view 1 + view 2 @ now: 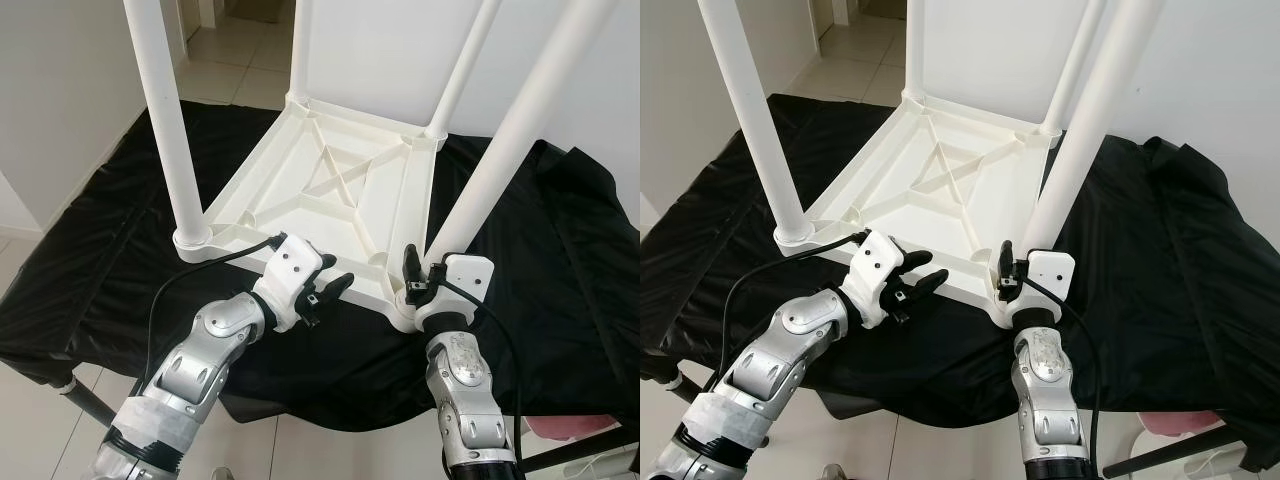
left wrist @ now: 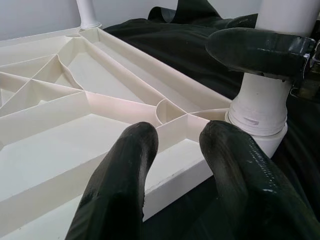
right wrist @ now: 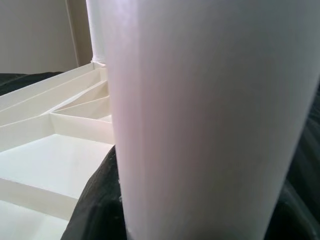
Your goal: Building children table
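On the black cloth [image 1: 100, 260], the near leg [image 1: 500, 160] is gripped by the right pincer [image 1: 412, 280], best twisted squarely; left pincer [image 1: 325, 290] kept open

White walls [image 1: 60, 90] meet a pale tiled floor [image 1: 225, 65] (daylit), black cloth [image 1: 570, 260] spread below.

Upturned table [image 1: 330, 190] on cloth [image 1: 560, 260], four legs up, grippers at near edge

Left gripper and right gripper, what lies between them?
Between the left gripper and the right gripper, the near edge of the upside-down white plastic table top runs over the black cloth, seen in the left eye view.
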{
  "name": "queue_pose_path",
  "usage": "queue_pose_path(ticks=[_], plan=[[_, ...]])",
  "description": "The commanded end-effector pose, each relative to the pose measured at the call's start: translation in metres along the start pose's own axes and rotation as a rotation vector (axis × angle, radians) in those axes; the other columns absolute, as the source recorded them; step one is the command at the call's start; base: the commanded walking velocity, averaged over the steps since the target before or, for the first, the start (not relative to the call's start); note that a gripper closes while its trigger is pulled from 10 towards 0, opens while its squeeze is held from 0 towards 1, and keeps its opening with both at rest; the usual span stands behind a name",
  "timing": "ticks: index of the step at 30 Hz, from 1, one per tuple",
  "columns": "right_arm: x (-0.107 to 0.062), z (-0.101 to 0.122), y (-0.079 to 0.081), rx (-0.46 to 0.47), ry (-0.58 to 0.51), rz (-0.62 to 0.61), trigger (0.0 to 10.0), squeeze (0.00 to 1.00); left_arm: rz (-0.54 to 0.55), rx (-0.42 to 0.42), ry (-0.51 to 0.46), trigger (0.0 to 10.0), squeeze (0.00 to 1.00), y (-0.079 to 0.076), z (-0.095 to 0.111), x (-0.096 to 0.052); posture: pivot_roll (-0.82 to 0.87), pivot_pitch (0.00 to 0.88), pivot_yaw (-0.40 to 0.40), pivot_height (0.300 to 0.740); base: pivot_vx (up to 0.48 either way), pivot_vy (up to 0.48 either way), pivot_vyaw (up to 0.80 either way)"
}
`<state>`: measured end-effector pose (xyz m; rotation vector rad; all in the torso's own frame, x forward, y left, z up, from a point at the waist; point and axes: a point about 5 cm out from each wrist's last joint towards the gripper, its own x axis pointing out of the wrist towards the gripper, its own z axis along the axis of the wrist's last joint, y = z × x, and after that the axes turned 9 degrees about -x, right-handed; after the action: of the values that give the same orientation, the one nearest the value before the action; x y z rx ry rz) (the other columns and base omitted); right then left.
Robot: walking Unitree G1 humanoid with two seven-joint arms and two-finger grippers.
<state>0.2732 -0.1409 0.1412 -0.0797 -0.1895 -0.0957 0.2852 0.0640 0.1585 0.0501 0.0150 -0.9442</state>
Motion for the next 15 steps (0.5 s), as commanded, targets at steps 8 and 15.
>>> queue_pose_path(ticks=[8, 15], plan=[[-0.008, -0.006, -0.003, 0.033, 0.016, 0.069, 10.0, 1.0, -0.057, -0.002, 0.008, 10.0, 0.0, -0.006, -0.002, 0.0, 0.0, 0.046, -0.079, 0.74, 0.0, 0.0, 0.0], [-0.011, -0.002, -0.008, 0.037, -0.037, 0.233, 10.0, 0.0, -0.048, 0.0, 0.011, 10.0, 0.0, -0.006, -0.004, -0.003, 0.0, 0.034, -0.078, 0.74, 0.0, 0.0, 0.0]])
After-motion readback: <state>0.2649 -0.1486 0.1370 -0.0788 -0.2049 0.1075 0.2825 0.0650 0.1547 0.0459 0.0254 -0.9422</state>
